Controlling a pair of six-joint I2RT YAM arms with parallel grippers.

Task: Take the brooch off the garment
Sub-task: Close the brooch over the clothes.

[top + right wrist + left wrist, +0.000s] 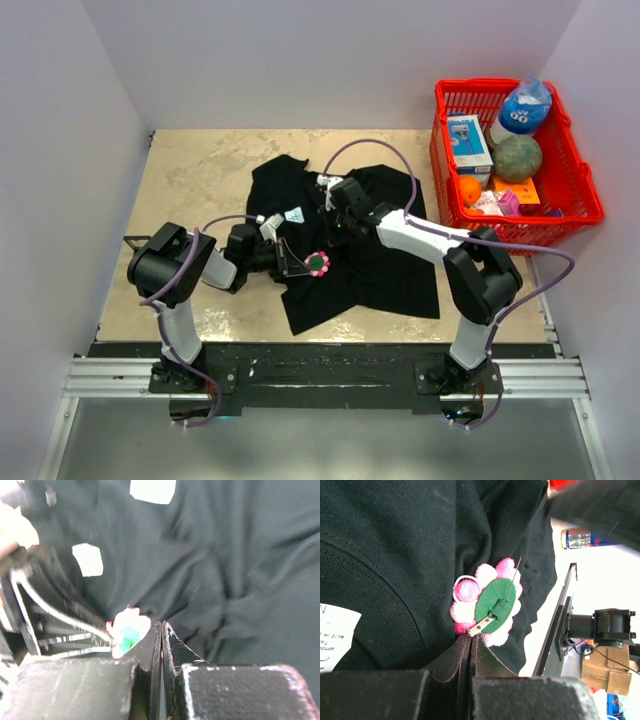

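Pink fuzzy brooch (pixel 490 605): light, squashy, pin (pixel 512 580) bare.
Best pinched at stiff clasp (pixel 479 626), left pincer (pixel 470 640) clamped there; right pincer (pixel 161 630) closed beside brooch over floppy shirt (pixel 395 540).

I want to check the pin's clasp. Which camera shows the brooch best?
Left wrist: the brooch sits mid-frame, sharp, its green back and metal pin clear. Top external shows only a tiny dot against the shirt; right wrist, a blurred pale blob.
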